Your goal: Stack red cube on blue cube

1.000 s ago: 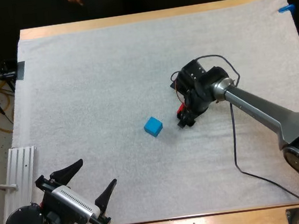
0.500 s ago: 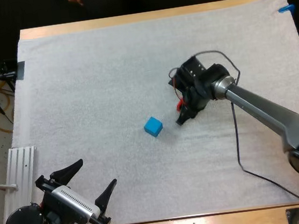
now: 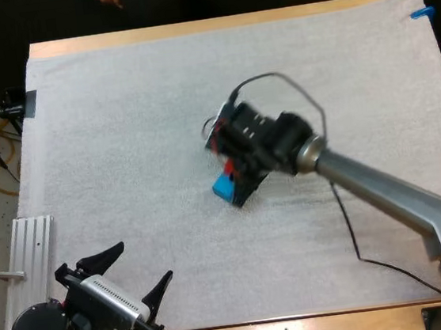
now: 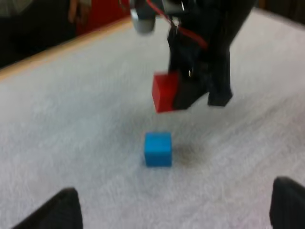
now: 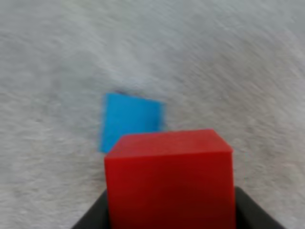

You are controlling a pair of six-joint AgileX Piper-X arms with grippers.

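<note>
Your right claw (image 3: 234,182) is clamped on the red cube (image 4: 165,92) and holds it in the air just over the blue cube (image 4: 157,149), not touching it. The blue cube sits on the mat (image 3: 122,144) near its middle. Your left claw (image 3: 143,261) stands released at the near edge, well apart from both.

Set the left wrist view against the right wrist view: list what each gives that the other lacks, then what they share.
Left wrist view: a side look at the right gripper holding the red cube in the air, with a clear gap above the blue cube; the left gripper with its fingers wide apart; the table's wooden far edge.
Right wrist view: a look from above, where the red cube overlaps one edge of the blue cube rather than its middle.
Shared: both cubes and the white mat.
</note>
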